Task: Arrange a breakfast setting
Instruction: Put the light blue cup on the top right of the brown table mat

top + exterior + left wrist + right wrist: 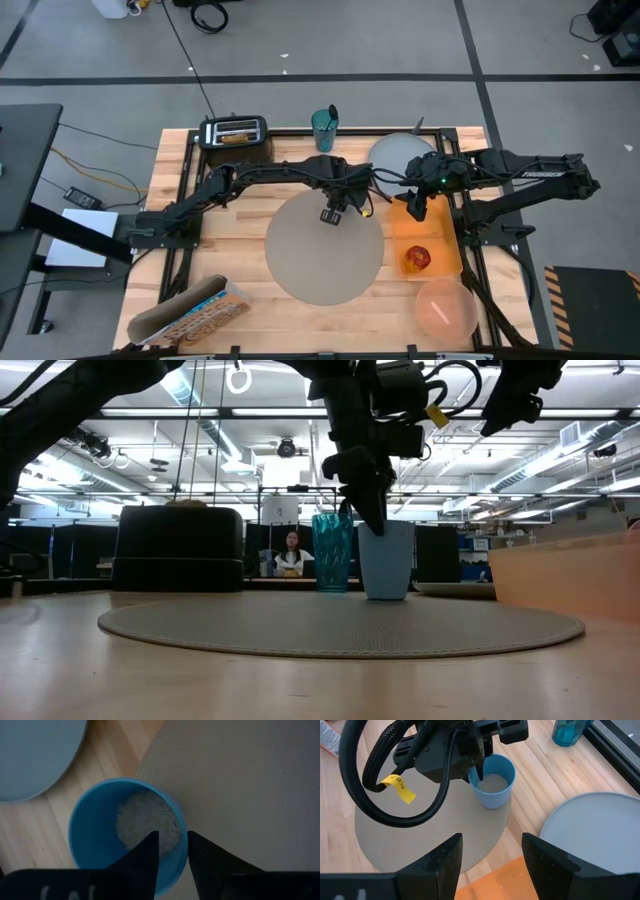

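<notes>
A cereal box lies at the counter's near left corner, a black toaster at its far edge. The large round placemat sits mid-counter. At its far edge stands the light-blue cup, with the left tool straddling the cup's rim with part-open fingers. The grey plate lies by the far edge. The right tool hovers with fingers spread, holding nothing, above the orange bin with the red apple. The pink bowl is at the near right corner.
</notes>
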`<control>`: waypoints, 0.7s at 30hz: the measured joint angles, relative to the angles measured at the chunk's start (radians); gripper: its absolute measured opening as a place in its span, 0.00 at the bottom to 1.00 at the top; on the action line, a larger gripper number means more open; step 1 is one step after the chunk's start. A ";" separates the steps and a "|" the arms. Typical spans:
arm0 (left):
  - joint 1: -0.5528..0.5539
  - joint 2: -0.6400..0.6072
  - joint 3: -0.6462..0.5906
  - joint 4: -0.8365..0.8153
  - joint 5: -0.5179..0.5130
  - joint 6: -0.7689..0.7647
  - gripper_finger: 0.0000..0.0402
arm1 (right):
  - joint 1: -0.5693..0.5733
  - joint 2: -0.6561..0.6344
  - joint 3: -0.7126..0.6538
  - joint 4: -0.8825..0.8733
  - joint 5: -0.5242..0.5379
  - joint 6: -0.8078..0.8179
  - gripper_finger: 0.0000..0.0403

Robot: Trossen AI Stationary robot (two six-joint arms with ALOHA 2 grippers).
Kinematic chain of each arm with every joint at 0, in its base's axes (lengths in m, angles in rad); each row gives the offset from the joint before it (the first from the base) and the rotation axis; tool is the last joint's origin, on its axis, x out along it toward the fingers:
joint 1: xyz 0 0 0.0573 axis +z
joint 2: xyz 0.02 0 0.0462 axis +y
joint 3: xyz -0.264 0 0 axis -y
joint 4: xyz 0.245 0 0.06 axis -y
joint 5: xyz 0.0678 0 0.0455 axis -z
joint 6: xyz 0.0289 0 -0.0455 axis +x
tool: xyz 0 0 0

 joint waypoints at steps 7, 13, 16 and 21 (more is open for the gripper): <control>-0.012 0.000 0.000 0.000 -0.001 0.015 0.19 | 0.000 0.000 0.000 0.000 -0.001 0.000 0.53; -0.019 0.000 0.000 -0.004 -0.004 0.026 0.03 | 0.000 0.000 0.000 0.000 -0.004 0.000 0.53; -0.022 0.000 0.000 -0.006 -0.009 0.027 0.04 | 0.000 0.000 0.000 0.000 -0.004 0.000 0.53; -0.013 0.000 0.000 -0.028 -0.006 0.029 0.03 | 0.000 0.000 0.000 0.000 -0.004 0.000 0.53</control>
